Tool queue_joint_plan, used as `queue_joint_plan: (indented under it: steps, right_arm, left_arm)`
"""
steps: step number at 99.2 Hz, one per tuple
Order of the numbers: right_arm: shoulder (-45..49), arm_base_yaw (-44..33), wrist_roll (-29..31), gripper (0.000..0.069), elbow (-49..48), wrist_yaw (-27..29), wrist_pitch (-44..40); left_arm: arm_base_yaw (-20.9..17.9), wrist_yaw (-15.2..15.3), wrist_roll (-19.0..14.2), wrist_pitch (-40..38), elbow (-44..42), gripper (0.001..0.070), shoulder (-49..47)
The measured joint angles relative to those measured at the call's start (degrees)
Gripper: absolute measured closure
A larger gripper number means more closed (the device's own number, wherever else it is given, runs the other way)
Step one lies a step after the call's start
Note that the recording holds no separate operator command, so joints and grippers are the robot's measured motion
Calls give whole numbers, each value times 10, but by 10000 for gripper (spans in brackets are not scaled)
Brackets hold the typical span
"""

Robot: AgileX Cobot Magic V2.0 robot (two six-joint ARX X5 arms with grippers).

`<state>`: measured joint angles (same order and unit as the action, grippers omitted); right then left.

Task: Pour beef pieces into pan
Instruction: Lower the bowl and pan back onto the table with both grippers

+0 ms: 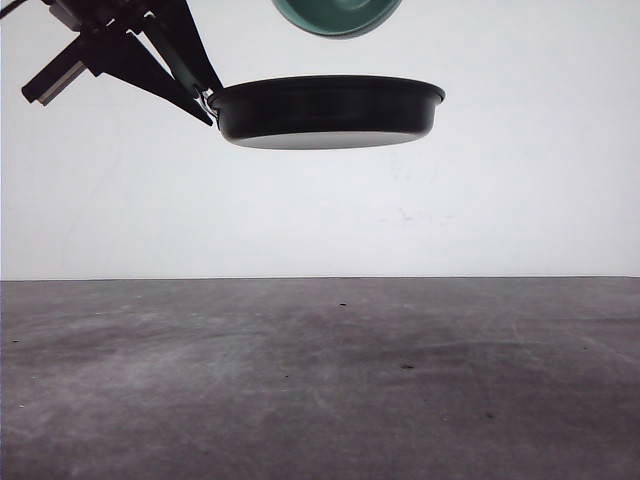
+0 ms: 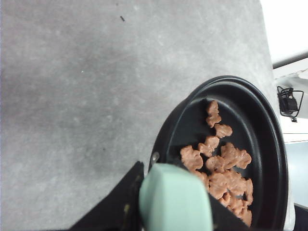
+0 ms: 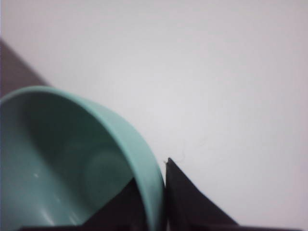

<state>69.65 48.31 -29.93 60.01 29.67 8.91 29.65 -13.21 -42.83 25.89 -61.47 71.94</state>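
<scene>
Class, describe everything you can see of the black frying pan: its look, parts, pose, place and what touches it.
The pan is shallow, round and black, seemingly metal, with a paler flat underside. It hangs roughly level in the air, high above the grey table. The left gripper clamps its rounded mint-green handle. Orange-brown beef pieces lie inside, mostly on the handle side. The teal bowl sits above it, apart.

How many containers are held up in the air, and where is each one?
2. The pan is held by the left gripper above the table, with the beef pieces inside. The teal bowl hangs higher, gripped at its rim by the right gripper.
</scene>
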Motion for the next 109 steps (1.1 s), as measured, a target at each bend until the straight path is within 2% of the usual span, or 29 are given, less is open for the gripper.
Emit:
queue_joint_plan:
  steps: [10, 21, 34, 39, 51, 69, 86, 109]
  right_arm:
    - [-21, -75, 179, 665, 9, -94, -80]
    - [-19, -161, 369, 665, 9, -223, -143]
    - [-14, -255, 522, 665, 9, -358, -184]
    - [-15, -286, 556, 665, 9, -385, -207]
    - [-9, -353, 573, 665, 9, -384, -332]
    - [67, -399, 516, 665, -21, -386, -469]
    - [155, -397, 490, 665, -52, -417, -489]
    - [198, -371, 483, 664, -51, -417, -456]
  left_arm:
    - [-1, 0, 0, -2, 0, 655, 0]
    - [-6, 0, 4, -4, 0, 655, 0]
    - [-7, 8, 14, -4, 0, 655, 0]
    - [-7, 9, 18, -4, 0, 655, 0]
    - [-7, 17, 35, -4, 0, 655, 0]
    - [-8, 17, 45, -17, 0, 655, 8]
    - [-8, 16, 45, -22, 0, 655, 20]
    - [-8, 12, 51, -13, 0, 655, 21]
